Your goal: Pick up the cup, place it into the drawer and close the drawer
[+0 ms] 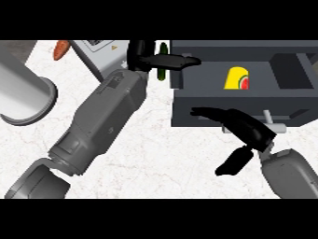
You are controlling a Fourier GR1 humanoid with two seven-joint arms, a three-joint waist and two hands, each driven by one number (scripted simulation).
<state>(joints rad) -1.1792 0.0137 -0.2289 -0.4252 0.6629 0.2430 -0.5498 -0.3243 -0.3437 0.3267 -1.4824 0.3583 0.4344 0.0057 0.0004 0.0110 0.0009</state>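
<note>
The yellow cup point(238, 78), with a red and green mark on it, lies inside the open dark grey drawer point(189, 88) at the upper right. My right hand point(247, 128) is open at the drawer's front face, its fingers stretched left along it and close to the small grey handle point(271, 120); the thumb hangs down toward me. My left arm reaches up the middle of the view. My left hand point(162, 60) is open at the drawer's far left corner, with its fingers pointing right against the drawer's wall. Neither hand holds the cup.
A large white cylinder point(20, 95) lies at the left. A grey-white appliance point(99, 52) stands at the back, with an orange carrot point(61, 48) to its left. A green vegetable point(162, 73) is partly hidden behind my left hand. White marble counter point(168, 158) lies in front.
</note>
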